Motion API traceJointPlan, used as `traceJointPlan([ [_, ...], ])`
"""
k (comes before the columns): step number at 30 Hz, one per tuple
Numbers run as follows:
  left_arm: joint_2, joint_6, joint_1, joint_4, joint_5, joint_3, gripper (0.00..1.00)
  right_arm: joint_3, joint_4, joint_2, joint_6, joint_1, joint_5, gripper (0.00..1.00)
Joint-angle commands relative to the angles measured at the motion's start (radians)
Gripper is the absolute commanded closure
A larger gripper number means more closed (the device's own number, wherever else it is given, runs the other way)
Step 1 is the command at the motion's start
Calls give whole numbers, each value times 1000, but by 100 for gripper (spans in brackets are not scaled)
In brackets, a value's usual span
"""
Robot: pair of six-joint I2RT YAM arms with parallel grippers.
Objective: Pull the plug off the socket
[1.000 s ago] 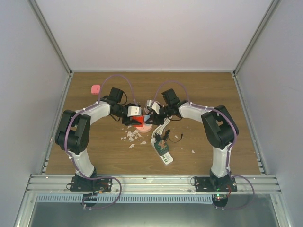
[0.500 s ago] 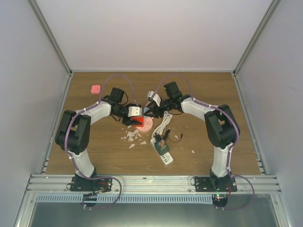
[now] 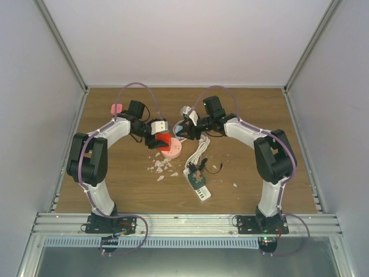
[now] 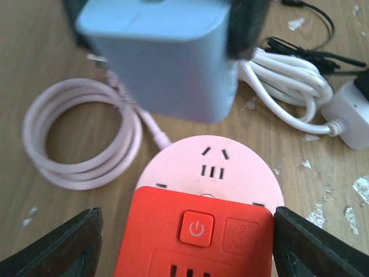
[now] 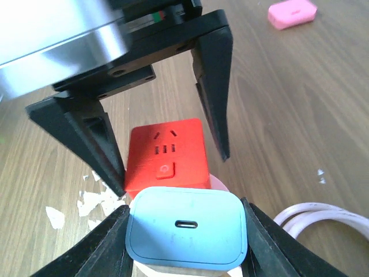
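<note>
On the counter [image 3: 259, 115], near the middle and well apart from its edges, 1 red socket [image 5: 167, 153] sits on 1 round pink socket [image 4: 230, 167]. The left claw [image 4: 187, 254] stands wide around the red socket, with a gap on one side only. The right claw [image 5: 187, 228] holds 1 blue plug [image 4: 167, 52], up off both sockets. 1 white power strip [image 3: 198, 184] lies nearer. 1 small pink block [image 5: 291, 12] sits by the far left edge.

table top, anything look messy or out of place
Yes: white flakes lie scattered on the table just in front of the pink round socket, like chipped debris, with a stray fleck farther right.
</note>
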Motion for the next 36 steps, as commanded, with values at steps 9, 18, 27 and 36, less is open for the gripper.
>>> traceJointPlan([
  [9, -137, -295, 34, 49, 133, 113, 6, -3, 108, -133, 139, -66, -110, 68],
  [18, -290, -623, 25, 279, 69, 86, 1, -13, 296, -222, 387, -110, -89, 67],
  [27, -348, -655, -98, 312, -150, 147, 4, -32, 461, -293, 654, -110, -87, 65],
  [36, -348, -614, -297, 359, -501, 169, 17, -160, 672, -357, 875, -110, -70, 65],
])
